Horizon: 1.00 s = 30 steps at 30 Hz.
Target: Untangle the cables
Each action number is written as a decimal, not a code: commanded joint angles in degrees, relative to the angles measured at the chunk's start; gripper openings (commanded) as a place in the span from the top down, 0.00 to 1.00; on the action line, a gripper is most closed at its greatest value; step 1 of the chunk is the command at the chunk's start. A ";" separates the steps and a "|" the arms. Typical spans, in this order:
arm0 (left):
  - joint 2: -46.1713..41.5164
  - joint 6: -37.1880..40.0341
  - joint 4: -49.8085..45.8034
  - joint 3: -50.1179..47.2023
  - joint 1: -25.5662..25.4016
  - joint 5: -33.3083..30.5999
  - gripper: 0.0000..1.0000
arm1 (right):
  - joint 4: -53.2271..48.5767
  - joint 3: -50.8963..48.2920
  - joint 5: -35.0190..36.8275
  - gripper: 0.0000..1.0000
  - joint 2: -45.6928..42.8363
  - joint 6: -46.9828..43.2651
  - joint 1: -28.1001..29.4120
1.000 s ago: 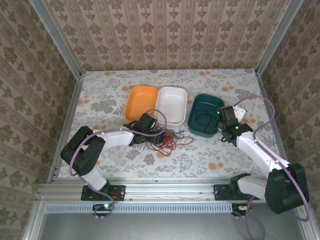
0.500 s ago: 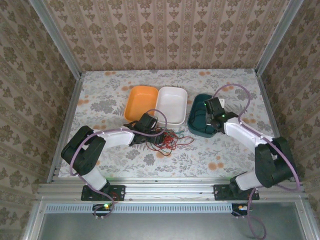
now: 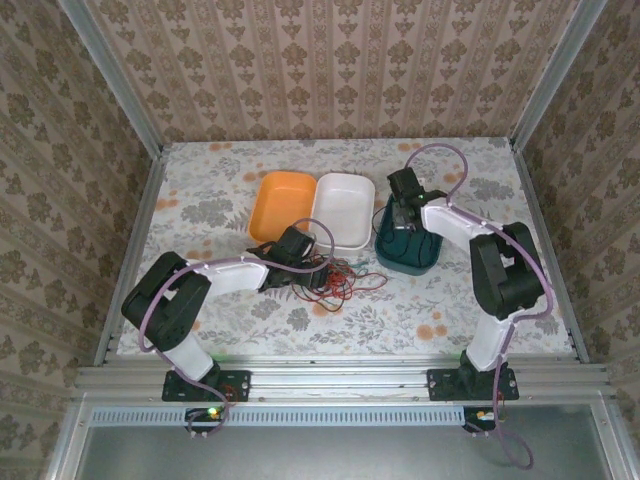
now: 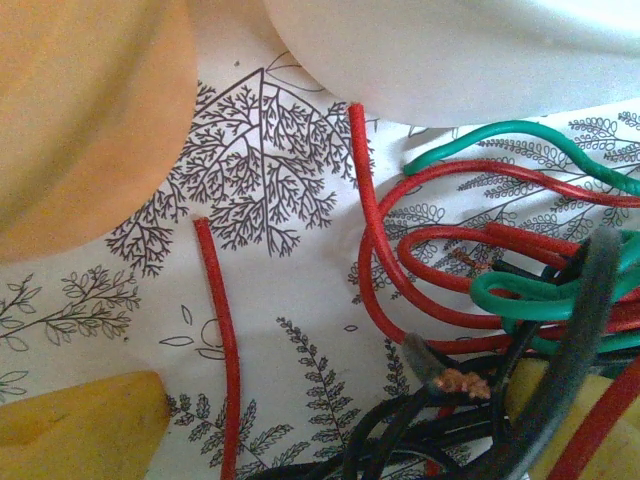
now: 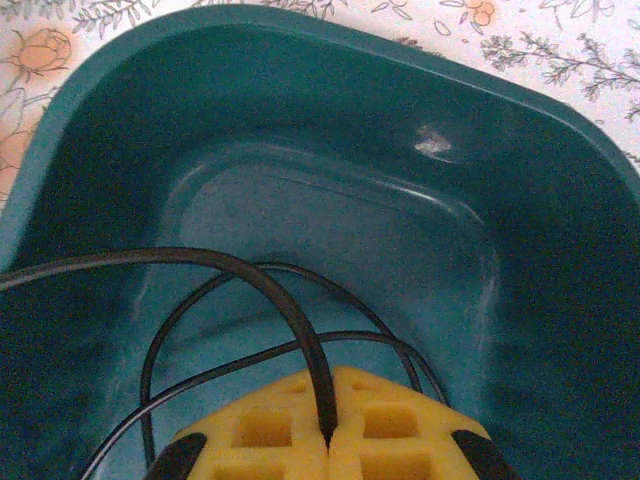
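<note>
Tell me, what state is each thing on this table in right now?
Orange tub: empty.
White tub: empty.
Teal tub: holds loops of black cable.
Cable pile: red, green and black, tangled together.
Left jaws: open, around the pile.
Right jaws: shut on the black cable.

1. Overhead: bright, even, soft light; faint shadows on the desk (image 3: 200, 180); sharp.
2. Left wrist: bright; white tray (image 4: 450, 50) washed out; nearest grey cable (image 4: 590, 300) blurred.
3. Right wrist: dim inside the teal tub (image 5: 560, 250), with one small glare spot; black cable (image 5: 290, 310) slightly soft.
</note>
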 commanded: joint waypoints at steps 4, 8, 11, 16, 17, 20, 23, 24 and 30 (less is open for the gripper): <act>1.70 1.25 -1.75 -0.54 -0.14 1.78 0.10 | -5.97 2.84 -1.42 1.00 0.66 3.98 -3.53; 1.43 0.82 -1.66 -0.98 -0.10 1.35 0.10 | -5.06 0.13 -2.21 1.00 -2.64 5.28 -6.81; 1.48 0.62 -1.50 -1.15 -0.10 1.17 0.10 | -5.17 -1.38 -2.64 1.00 -4.30 5.14 -7.95; 2.16 0.64 -1.31 -0.72 -0.10 1.34 0.10 | -6.09 -1.33 -2.31 1.00 -3.40 5.29 -8.09; 2.32 0.68 -1.36 -0.56 -0.23 1.30 0.10 | -6.07 -1.22 -2.26 1.00 -3.05 5.49 -8.05; 2.40 0.64 -1.40 -0.54 -0.31 1.08 0.10 | -6.16 -0.29 -2.92 1.00 -1.50 5.94 -7.79; 2.31 0.73 -1.57 -0.53 -0.48 0.84 0.10 | -6.18 0.84 -3.75 1.00 0.21 5.68 -7.21; 2.27 0.79 -1.64 -0.54 -0.46 0.81 0.10 | -6.14 0.96 -4.22 1.00 0.58 5.45 -7.03; 2.13 0.90 -1.93 -0.28 -0.76 0.73 0.10 | -3.92 -0.61 -5.06 0.81 -2.51 4.69 -5.81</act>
